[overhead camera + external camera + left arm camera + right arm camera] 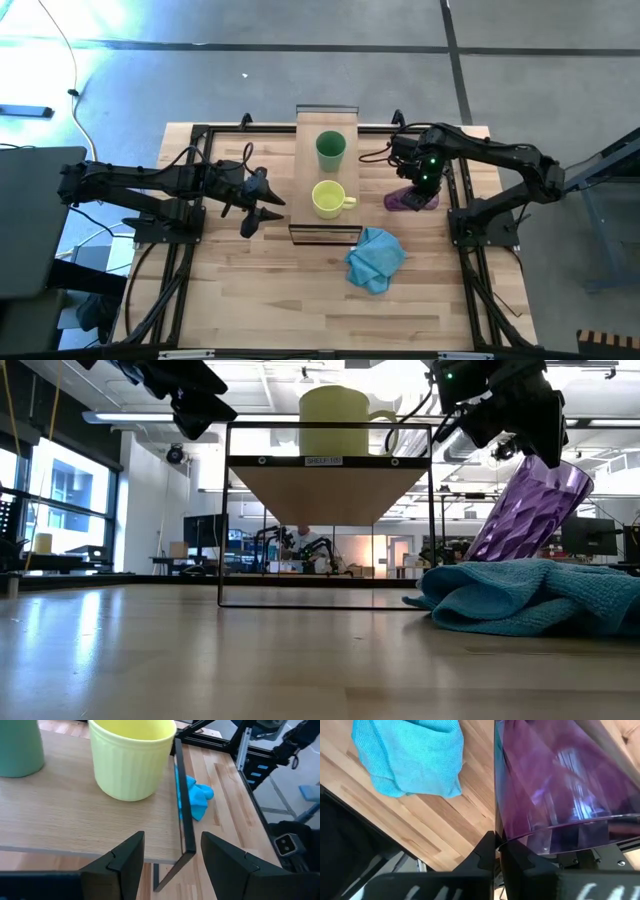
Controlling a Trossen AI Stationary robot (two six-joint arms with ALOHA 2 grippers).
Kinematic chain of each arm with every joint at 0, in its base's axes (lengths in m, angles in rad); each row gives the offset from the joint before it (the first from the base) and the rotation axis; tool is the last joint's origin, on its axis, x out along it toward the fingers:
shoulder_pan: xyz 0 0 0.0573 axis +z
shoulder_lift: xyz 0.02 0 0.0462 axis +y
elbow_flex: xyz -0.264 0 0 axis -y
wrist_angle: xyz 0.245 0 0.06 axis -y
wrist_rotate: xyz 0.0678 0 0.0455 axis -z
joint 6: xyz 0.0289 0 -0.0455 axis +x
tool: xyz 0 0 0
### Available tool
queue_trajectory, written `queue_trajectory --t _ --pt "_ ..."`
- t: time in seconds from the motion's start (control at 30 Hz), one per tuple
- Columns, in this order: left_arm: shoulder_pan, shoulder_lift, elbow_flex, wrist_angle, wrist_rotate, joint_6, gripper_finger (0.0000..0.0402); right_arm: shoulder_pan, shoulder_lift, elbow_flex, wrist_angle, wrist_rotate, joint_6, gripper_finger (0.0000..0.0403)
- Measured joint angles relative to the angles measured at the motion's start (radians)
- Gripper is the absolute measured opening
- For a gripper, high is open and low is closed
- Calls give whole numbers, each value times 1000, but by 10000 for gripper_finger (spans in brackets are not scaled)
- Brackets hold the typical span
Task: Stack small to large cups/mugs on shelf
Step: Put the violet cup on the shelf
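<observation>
Purple tumbler (560,785) hangs tilted beside the shelf (305,160), its rim pinched in the right gripper (418,185). Yellow mug (328,199) and green cup (331,148) already stand apart on the shelf, unstacked. Left gripper (258,205) waits nearby, fingers apart.

The table (250,290) is viewed from directly overhead and level from its surface. The shelf (327,180), shared by both views, is seen closest by the left wrist camera, with the blue cloth (197,800) at two o'clock.
</observation>
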Motion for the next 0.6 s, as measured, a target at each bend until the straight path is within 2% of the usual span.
queue_trajectory --t 0.6 --pt "0 0 0 -26 16 -7 184 17 0 0 0 -30 22 0"
